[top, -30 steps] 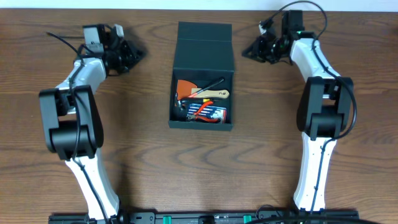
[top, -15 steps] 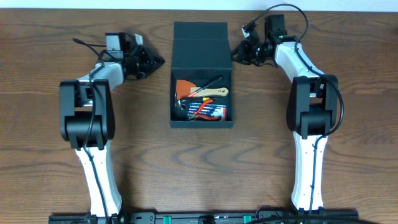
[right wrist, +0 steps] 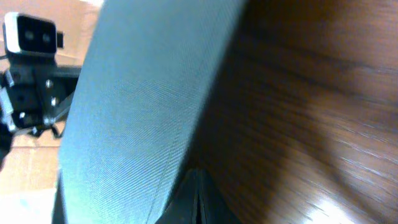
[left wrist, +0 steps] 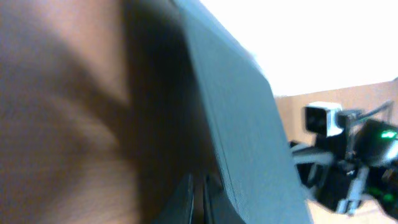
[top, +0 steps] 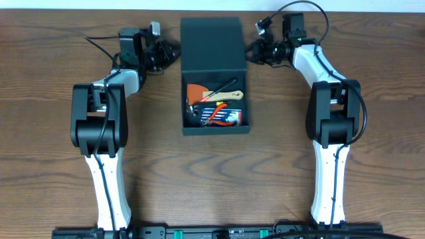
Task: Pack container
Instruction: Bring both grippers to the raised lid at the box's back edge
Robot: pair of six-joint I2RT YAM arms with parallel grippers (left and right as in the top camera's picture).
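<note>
Both arms have swung inward over the last second, from well out to the sides to the 2 edges of the flap lid (top: 212,43). The lid now fills more of the overhead view than before and no longer shows its fold, so I judge it is being raised to close.

The left gripper (top: 174,53) sits just beside the lid's left edge and the right gripper (top: 252,52) just beside its right edge. Neither grasps anything I can make out. In the right wrist view the fingers meet in 1 dark point under the teal panel, pressed together. The left wrist view is blurred, so I cannot tell how its fingers stand.

The container (top: 216,129) rests mid-table on the wooden table (top: 40,166), between the 2 arms, its lid at the far end. Inside lie an orange scraper (top: 197,91), red-handled pliers (top: 216,116) and other small tools. Packing looks done; only the lid seems left.
</note>
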